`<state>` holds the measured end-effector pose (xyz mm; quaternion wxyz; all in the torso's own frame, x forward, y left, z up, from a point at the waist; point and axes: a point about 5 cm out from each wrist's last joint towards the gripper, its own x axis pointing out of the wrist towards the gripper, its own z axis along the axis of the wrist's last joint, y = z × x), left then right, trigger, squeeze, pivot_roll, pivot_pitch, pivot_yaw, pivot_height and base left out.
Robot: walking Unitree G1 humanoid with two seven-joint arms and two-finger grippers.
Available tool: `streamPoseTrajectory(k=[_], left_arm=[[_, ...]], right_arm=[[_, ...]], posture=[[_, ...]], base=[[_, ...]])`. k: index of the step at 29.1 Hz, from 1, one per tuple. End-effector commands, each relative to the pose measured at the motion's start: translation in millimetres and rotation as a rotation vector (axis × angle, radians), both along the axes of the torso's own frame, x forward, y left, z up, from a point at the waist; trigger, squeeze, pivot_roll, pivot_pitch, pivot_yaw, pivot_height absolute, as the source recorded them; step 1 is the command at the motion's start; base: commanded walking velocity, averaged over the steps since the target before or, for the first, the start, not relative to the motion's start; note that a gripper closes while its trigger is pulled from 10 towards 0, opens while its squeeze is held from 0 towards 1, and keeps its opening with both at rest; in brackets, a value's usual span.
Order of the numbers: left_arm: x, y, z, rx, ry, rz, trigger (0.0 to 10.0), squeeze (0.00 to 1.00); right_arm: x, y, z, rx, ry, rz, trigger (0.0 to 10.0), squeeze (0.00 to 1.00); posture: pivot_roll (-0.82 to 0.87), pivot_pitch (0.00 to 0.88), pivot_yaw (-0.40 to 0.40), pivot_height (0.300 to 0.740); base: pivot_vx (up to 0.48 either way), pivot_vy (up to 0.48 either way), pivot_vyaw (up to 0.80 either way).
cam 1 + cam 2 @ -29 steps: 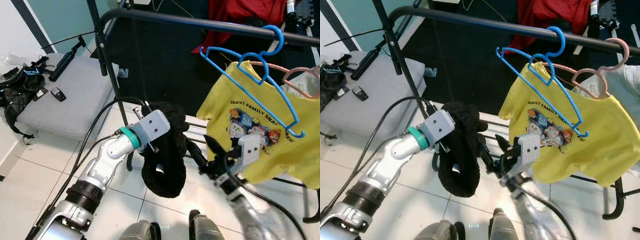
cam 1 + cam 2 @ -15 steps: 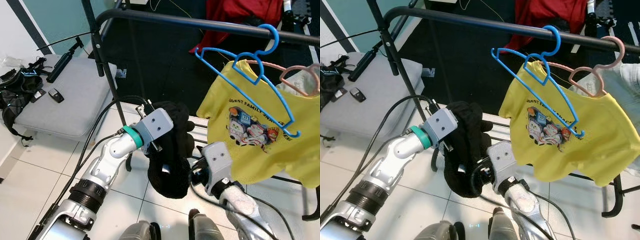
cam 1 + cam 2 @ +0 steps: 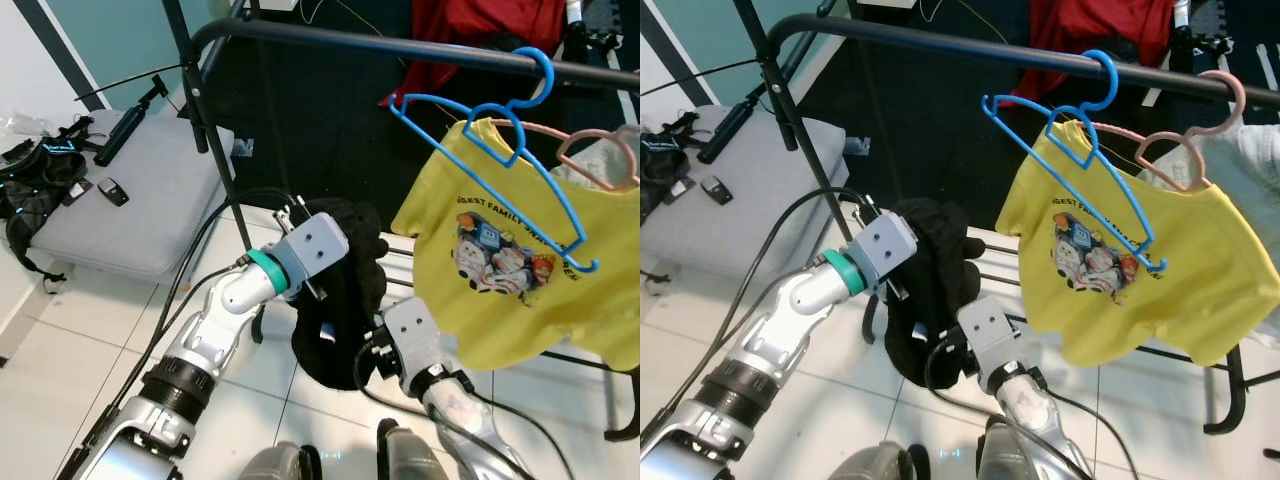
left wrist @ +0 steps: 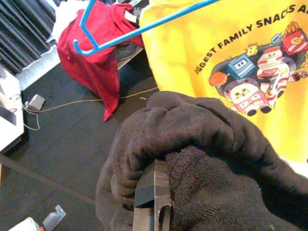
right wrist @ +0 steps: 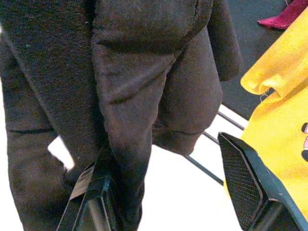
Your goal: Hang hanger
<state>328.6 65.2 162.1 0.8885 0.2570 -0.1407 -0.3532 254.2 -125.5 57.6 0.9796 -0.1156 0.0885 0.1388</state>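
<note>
- Hanging bunched from the left tool (image 4: 154, 202), which is clamped narrowly on its folds, the thick black fleece garment (image 3: 340, 290) is held below and left of the black metal rail (image 3: 400, 45).
- Its long axis runs vertically.
- The right tool (image 5: 173, 192), spread wide, is seen just beside the garment's lower part, near the yellow printed T-shirt on the pink hanger (image 3: 520, 160).
- No hanger can be made out inside the garment.

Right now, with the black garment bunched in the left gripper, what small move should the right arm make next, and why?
Probably close the right gripper on the black garment's lower fold. Its fingers stand open, one already against the cloth, while the left gripper holds the bunched top.
</note>
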Motion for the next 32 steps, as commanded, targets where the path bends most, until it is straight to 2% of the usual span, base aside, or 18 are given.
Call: streamPoseTrajectory(k=[1, 2, 3, 5, 7, 8, 9, 10, 11, 12, 15, 18, 21, 23, 24, 28, 30, 32], left_arm=[[0.3, 0.1, 3.1, -0.004, -0.011, 0.002, 0.0, 0.0], [0.7, 0.9, 4.2, -0.008, -0.011, 0.006, 0.0, 0.0], [1.1, 1.8, 4.8, -0.009, -0.012, 0.011, 0.0, 0.0], [1.1, 1.8, 4.8, -0.009, -0.012, 0.011, 0.0, 0.0], [2.6, 5.4, 5.0, -0.009, -0.014, 0.029, 0.0, 0.0], [2.6, 5.4, 5.0, -0.009, -0.014, 0.029, 0.0, 0.0], [3.2, 6.8, 4.8, -0.008, -0.015, 0.038, 0.0, 0.0], [3.2, 6.8, 4.8, -0.008, -0.015, 0.038, 0.0, 0.0], [4.1, 8.4, 4.5, -0.006, -0.015, 0.05, 0.0, 0.0], [4.1, 8.4, 4.5, -0.006, -0.015, 0.05, 0.0, 0.0], [6.5, 11.4, 2.7, 0.003, -0.011, 0.075, 0.0, 0.0], [6.8, 11.9, 1.3, 0.005, -0.006, 0.079, 0.0, 0.0], [6.8, 12.1, 0.8, 0.006, -0.004, 0.08, 0.0, 0.0], [5.9, 11.5, 0.6, 0.003, -0.004, 0.072, 0.0, 0.0], [4.1, 9.6, 0.9, -0.003, -0.01, 0.058, 0.0, 0.0], [1.5, 5.4, 2.6, -0.016, -0.025, 0.038, 0.0, 0.0], [0.9, 3.7, 3.8, -0.024, -0.031, 0.034, 0.0, 0.0], [0.3, 2.3, 4.6, -0.03, -0.037, 0.035, 0.0, 0.0]], right_arm=[[-0.4, -6.8, -10.6, 0.009, 0.044, -0.053, 10.0, 0.0], [11.8, -23.0, -10.0, 0.025, 0.025, -0.135, 0.0, 0.0], [20.2, -35.8, -7.8, 0.03, 0.003, -0.19, 0.0, 0.0], [20.2, -35.8, -7.8, 0.03, 0.003, -0.19, 0.0, 0.0], [28.5, -62.9, 1.0, -0.005, -0.052, -0.297, 0.0, 0.0], [28.5, -62.9, 1.0, -0.005, -0.052, -0.297, 0.0, 0.0], [28.7, -72.7, 3.7, -0.042, -0.07, -0.336, 0.0, 0.0], [28.7, -72.7, 3.7, -0.042, -0.07, -0.336, 0.0, 0.0], [27.6, -83.6, 6.8, -0.064, -0.087, -0.381, 0.0, 0.0], [27.6, -83.6, 6.8, -0.064, -0.087, -0.381, 0.0, 0.0], [20.7, -110.6, 19.6, -0.123, -0.156, -0.463, 0.0, 0.0], [19.9, -117.1, 26.7, -0.138, -0.208, -0.462, 0.0, 0.0], [19.7, -118.2, 29.9, -0.141, -0.231, -0.453, 0.0, 0.0], [20.0, -115.5, 37.8, -0.151, -0.273, -0.402, 0.0, 0.0], [20.4, -109.6, 46.3, -0.17, -0.317, -0.326, 0.0, 0.0], [21.2, -98.0, 54.8, -0.175, -0.357, -0.211, 0.0, 0.0], [22.2, -92.4, 55.2, -0.166, -0.355, -0.174, 0.0, 0.0], [22.9, -80.2, 58.7, -0.087, -0.354, -0.128, 0.0, 0.0]], posture=[[-0.13, 0.148, 0.144, 0.74], [-0.12, 0.142, 0.141, 0.74], [-0.12, 0.142, 0.141, 0.74], [-0.12, 0.142, 0.141, 0.74], [-0.12, 0.138, 0.135, 0.74], [-0.12, 0.138, 0.135, 0.74], [-0.12, 0.138, 0.135, 0.74], [-0.12, 0.138, 0.135, 0.74], [-0.12, 0.137, 0.134, 0.74], [-0.12, 0.137, 0.134, 0.74], [-0.14, 0.137, 0.135, 0.74], [-0.14, 0.134, 0.137, 0.74], [-0.14, 0.134, 0.137, 0.74], [-0.15, 0.133, 0.139, 0.74], [-0.15, 0.132, 0.138, 0.74], [-0.15, 0.13, 0.135, 0.74], [-0.16, 0.126, 0.13, 0.74], [-0.15, 0.122, 0.127, 0.74]], base=[[0.0, 0.0, 0.0], [0.0, 0.0, 0.0], [0.0, 0.0, 0.0], [0.0, 0.0, 0.0], [0.0, 0.0, 0.0], [0.0, 0.0, 0.0], [0.0, 0.0, 0.0], [0.0, 0.0, 0.0], [0.0, 0.0, 0.0], [0.0, 0.0, 0.0], [0.0, 0.0, 0.0], [0.0, 0.0, 0.0], [0.0, 0.0, 0.0], [0.0, 0.0, 0.0], [0.0, 0.0, 0.0], [0.0, 0.0, 0.0], [0.0, 0.0, 0.0], [0.0, 0.0, 0.0]])
